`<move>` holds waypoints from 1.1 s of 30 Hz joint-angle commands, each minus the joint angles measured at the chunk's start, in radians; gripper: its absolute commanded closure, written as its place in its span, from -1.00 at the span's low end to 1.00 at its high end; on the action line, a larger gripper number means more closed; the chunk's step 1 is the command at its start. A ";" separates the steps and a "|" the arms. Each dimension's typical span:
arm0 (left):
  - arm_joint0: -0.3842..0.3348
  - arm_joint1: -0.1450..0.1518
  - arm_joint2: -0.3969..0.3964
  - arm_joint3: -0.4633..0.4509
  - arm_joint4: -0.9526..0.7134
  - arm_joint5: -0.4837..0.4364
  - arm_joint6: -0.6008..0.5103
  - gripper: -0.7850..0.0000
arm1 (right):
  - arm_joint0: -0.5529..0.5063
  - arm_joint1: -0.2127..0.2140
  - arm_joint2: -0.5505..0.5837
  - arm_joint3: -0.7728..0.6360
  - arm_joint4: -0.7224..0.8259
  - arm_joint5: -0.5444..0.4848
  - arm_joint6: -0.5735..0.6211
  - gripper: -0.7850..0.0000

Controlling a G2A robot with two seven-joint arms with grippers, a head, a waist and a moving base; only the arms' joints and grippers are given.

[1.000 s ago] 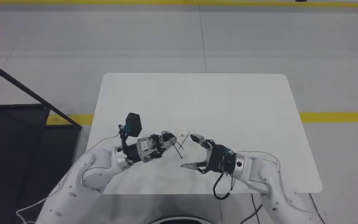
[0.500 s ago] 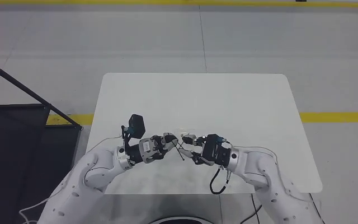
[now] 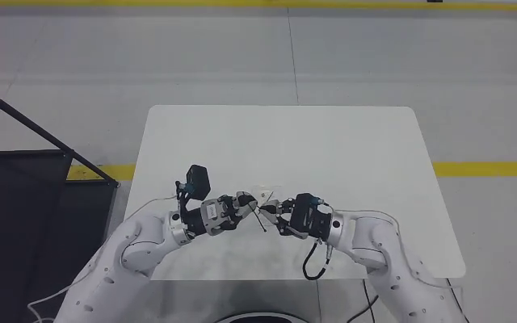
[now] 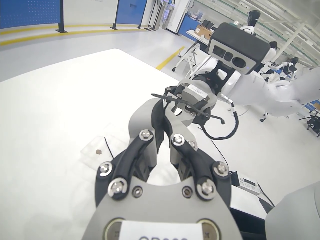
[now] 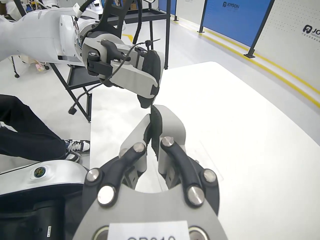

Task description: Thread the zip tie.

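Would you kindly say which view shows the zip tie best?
The left wrist view: the zip tie shows whole, from tail to head. The right wrist view shows it curved, farther off; the top view, a thin line.

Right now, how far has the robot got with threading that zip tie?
Done: the zip tie is off the table, pinched in the shut left gripper. In hand: the right gripper, also shut, meets it tip to tip. To do: the tie is one open strand, no loop, so its tip must yet enter the head.
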 commanded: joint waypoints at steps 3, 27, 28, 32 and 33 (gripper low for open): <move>-0.002 -0.001 -0.002 0.005 -0.009 0.000 -0.005 0.11 | 0.001 0.000 0.004 0.005 0.005 0.006 -0.006 1.00; 0.031 0.009 -0.066 0.057 -0.127 -0.057 -0.064 0.07 | 0.008 0.009 0.049 0.089 0.125 -0.086 -0.068 1.00; 0.033 0.010 -0.072 0.067 -0.169 -0.058 -0.065 0.07 | 0.012 0.010 0.051 0.098 0.132 -0.105 -0.068 1.00; 0.019 0.017 -0.068 0.106 -0.419 -0.083 -0.158 0.01 | 0.029 0.014 0.053 0.130 0.156 -0.185 -0.062 1.00; 0.011 0.019 -0.063 0.117 -0.493 -0.086 -0.197 -0.02 | 0.036 0.015 0.052 0.140 0.160 -0.210 -0.057 1.00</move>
